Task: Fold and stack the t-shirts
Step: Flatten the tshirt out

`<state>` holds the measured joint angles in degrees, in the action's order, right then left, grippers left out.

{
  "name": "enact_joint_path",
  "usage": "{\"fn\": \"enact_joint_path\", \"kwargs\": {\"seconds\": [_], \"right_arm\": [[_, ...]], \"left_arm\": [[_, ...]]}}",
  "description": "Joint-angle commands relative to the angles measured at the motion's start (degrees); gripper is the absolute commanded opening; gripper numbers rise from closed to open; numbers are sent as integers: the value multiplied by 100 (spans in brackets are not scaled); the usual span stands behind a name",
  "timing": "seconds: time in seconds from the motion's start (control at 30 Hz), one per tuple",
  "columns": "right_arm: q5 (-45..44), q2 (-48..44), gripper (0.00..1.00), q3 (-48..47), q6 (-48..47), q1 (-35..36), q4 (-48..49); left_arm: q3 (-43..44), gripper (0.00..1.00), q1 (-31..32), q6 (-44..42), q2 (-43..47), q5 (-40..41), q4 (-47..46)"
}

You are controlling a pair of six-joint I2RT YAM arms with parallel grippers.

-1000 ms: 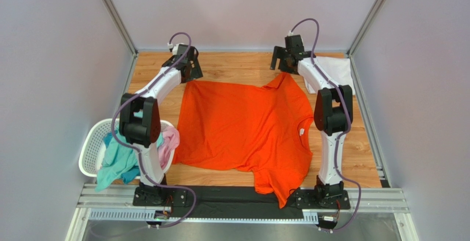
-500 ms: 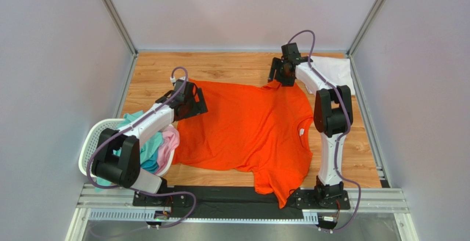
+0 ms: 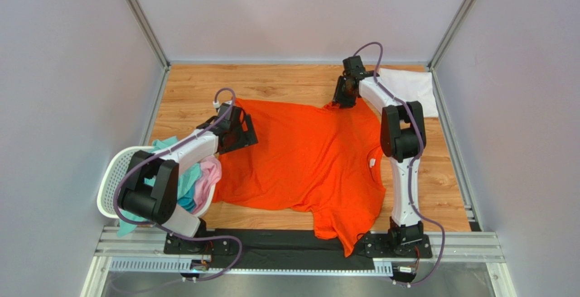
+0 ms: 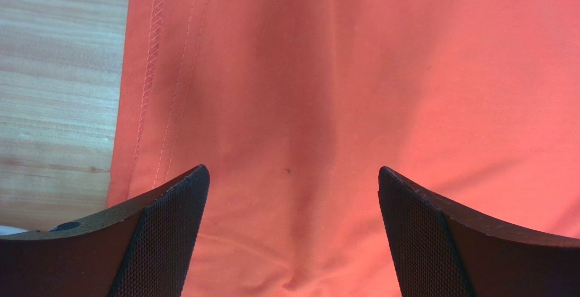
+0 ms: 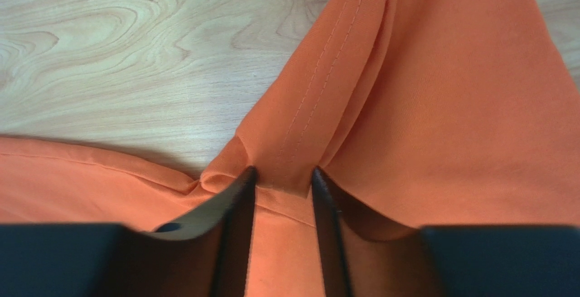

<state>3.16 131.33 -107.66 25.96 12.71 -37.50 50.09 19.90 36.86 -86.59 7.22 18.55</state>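
Early days on this one. Far left, the white laundry basket (image 3: 111, 183) holds a teal t-shirt (image 3: 144, 210) and a pink t-shirt (image 3: 209, 173) in a heap, so neither is folded yet.

Your left gripper (image 4: 291, 181) has its jaws spread wide over the left hemmed edge of the orange t-shirt (image 3: 306, 154), with nothing between them.

That shirt lies spread across the middle of the wooden table (image 3: 190, 86), no fold made, and one sleeve hangs over the near edge.

At the shirt's far right corner your right gripper (image 5: 282, 178) is closing on a pinched-up ridge of a stitched hem.

Far right corner, the white t-shirt (image 3: 410, 86) looks already folded, probably the start of your stack.
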Motion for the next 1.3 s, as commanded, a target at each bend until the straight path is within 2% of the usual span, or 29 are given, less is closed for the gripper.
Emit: {"fn": "enact_joint_path", "kwargs": {"seconds": [0.0, 0.07, 0.17, 0.4, 0.73, 0.87, 0.9, 0.97, 1.0, 1.07, 1.17, 1.2, 1.27], "right_arm": [[115, 130, 32, -300, 103, 12, 32], [124, 130, 21, -300, 120, 12, 58], [150, 104, 11, -344, 138, 21, 163], [255, 270, 6, -633, 252, 12, 278], [721, 1070, 8, -1635, 410, 21, 480], [940, 1298, 21, -1767, 586, 12, 1110], [1011, 1334, 28, -1863, 604, 21, 1217], [1178, 1474, 31, -2109, 481, 65, 1254], [1196, 1501, 40, -2215, 428, 82, 1210], [1222, 1397, 48, -2348, 236, 126, 1052], [1144, 976, 72, -2076, 112, 135, 911], [1082, 843, 100, -1953, 85, 135, 867], [898, 362, 100, -1541, 24, 126, 709]], "left_arm": [[-69, 100, 5, 102, -51, 148, -79], [-104, 100, 5, 111, -60, 192, -97], [-157, 100, 5, 93, -78, 236, -114], [-236, 100, 5, 128, -201, 367, 9], [-175, 100, 5, 111, -376, 570, 140], [-227, 100, 14, 128, -359, 561, 97], [-236, 100, 5, 137, -359, 570, 97], [-245, 100, 5, 146, -411, 570, 114], [-227, 100, 5, 146, -420, 561, 140], [-219, 100, 5, 155, -412, 570, 141], [-201, 100, 5, 163, -306, 587, 141], [-183, 100, 5, 172, -289, 596, 149], [-96, 100, 5, 172, -227, 587, 202]]}}
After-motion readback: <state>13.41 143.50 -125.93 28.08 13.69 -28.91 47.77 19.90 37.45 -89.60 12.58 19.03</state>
